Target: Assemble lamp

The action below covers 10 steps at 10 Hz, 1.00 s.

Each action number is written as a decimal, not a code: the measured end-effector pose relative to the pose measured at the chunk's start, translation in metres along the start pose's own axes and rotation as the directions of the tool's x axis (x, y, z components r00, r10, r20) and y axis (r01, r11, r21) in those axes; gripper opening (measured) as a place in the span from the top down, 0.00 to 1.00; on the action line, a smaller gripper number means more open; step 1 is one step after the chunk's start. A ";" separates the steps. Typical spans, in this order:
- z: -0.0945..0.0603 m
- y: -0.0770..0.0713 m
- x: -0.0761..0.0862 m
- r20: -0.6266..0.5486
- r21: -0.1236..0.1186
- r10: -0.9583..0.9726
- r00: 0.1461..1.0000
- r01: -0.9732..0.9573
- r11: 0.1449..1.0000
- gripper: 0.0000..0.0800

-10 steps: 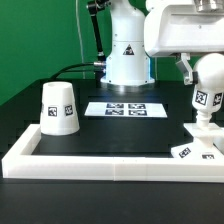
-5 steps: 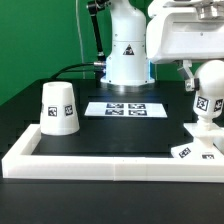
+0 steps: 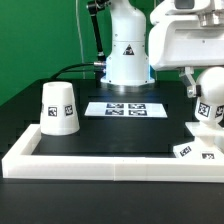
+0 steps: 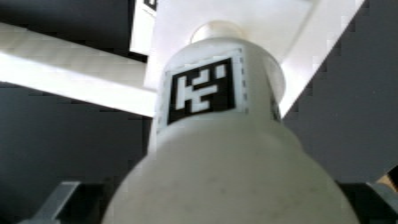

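My gripper (image 3: 203, 86) is at the exterior view's right edge, shut on the white rounded bulb (image 3: 213, 100). The bulb is upright, tag facing the camera, its narrow end down over the flat square base (image 3: 197, 148). I cannot tell whether the bulb touches the base. In the wrist view the bulb (image 4: 217, 130) fills the space between my fingers (image 4: 59, 200). The cup-like tapered shade (image 3: 59, 107) stands mouth down at the left, far from the gripper.
The marker board (image 3: 125, 109) lies in the middle before the robot's pedestal (image 3: 128, 55). A long white border rail (image 3: 100, 162) runs along the front and up the left side. It also shows in the wrist view (image 4: 71, 70).
The gripper and the bulb have shifted to the exterior view's right and slightly down, partly out of frame. The shade has not moved; the base has shifted slightly right.
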<state>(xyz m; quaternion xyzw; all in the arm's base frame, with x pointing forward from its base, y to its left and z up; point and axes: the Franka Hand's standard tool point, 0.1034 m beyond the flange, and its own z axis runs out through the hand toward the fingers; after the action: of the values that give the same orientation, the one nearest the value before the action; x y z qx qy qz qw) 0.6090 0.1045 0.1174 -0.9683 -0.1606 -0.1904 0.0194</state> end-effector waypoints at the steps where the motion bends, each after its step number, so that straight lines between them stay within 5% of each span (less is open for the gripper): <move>1: 0.000 0.000 0.001 -0.007 -0.002 0.000 1.000 0.000 1.000 0.28; 7: -0.002 0.003 0.001 -0.027 -0.011 0.000 1.000 0.000 1.000 0.27; 8: -0.004 0.004 0.002 -0.027 -0.012 0.001 1.000 -0.001 1.000 0.15; 10: -0.011 0.005 0.005 -0.027 -0.011 0.001 1.000 -0.002 1.000 0.13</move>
<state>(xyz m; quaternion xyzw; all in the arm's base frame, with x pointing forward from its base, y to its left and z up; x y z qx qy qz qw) 0.6112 0.1004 0.1302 -0.9658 -0.1585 -0.2045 0.0162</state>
